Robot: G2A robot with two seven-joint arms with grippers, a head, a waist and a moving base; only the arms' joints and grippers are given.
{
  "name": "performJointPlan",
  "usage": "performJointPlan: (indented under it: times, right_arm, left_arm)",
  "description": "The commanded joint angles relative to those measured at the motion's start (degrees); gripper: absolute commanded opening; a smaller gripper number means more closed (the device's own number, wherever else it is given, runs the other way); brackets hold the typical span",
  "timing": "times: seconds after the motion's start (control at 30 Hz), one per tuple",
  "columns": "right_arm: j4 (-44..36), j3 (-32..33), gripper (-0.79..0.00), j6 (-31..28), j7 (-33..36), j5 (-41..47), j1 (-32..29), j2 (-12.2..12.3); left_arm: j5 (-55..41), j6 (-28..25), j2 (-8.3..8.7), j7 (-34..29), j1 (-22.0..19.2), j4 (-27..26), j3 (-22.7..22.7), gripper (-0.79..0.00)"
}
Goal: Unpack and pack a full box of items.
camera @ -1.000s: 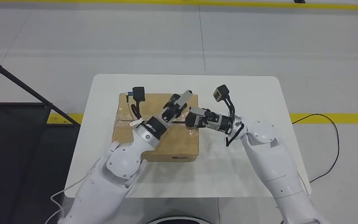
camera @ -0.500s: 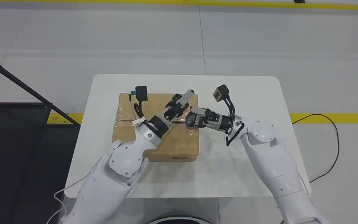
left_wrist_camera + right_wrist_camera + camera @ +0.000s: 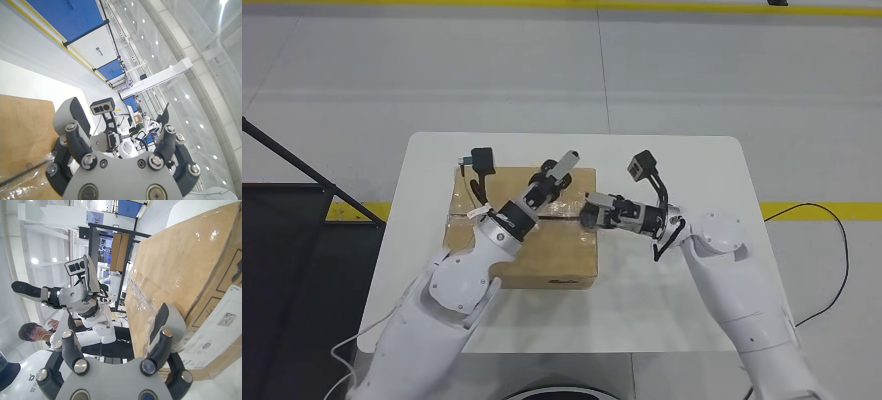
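White label (image 3: 213, 336) on box (image 3: 179, 262) side

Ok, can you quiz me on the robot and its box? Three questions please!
1. Pick one: the cardboard box stands on A) the floor, B) the white table, C) a shelf.
2. True or false: the box's top flaps are already folded open.
3. Fill in: the left hand and the right hand both have their fingers ___.

Key:
1. B.
2. False. Clear tape seals the top seam.
3. Open.
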Motion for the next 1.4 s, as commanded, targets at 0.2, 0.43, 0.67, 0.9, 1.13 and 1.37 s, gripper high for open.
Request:
performJointPlan:
  times: [0.2, 0.43, 0.67, 0.9, 1.13, 1.37]
  right_arm:
    - [-3.48, 1.47, 0.0, 5.62, 3.14, -2.15, -1.07, 1.1]
    - [-5.7, 2.14, 0.0, 7.24, 4.43, -2.47, -1.83, 1.71]
    - [-6.27, 1.94, -0.4, 8.34, 4.81, -3.32, -1.91, 2.1]
    - [-6.21, 1.95, -0.779, 9.35, 4.58, -5.16, -1.76, 2.56]
    - [-6.39, 1.39, -0.785, 8.77, 5.22, -6.85, -1.27, 2.91]
    - [-6.84, 0.9, -0.785, 8.6, 4.6, -7.62, -0.51, 3.11]
  left_arm:
    - [0.06, -0.31, -0.06, -0.11, 1.1, -0.78, -1.54, 0.0]
    - [0.22, -0.38, -0.18, -0.1, 1.99, -1.5, -2.32, 0.0]
    - [0.45, -0.57, -0.28, -0.04, 2.86, -2.41, -3.07, 0.0]
    - [-0.24, -0.88, -0.18, 0.57, 4.59, -4.34, -5.98, 0.0]
    - [-2.2, -1.1, 0.31, -1.44, 7.43, -6.43, -11.29, 0.0]
    - [-6.22, -1.07, 1.1, -10.23, 10.15, -6.48, -16.11, 0.0]
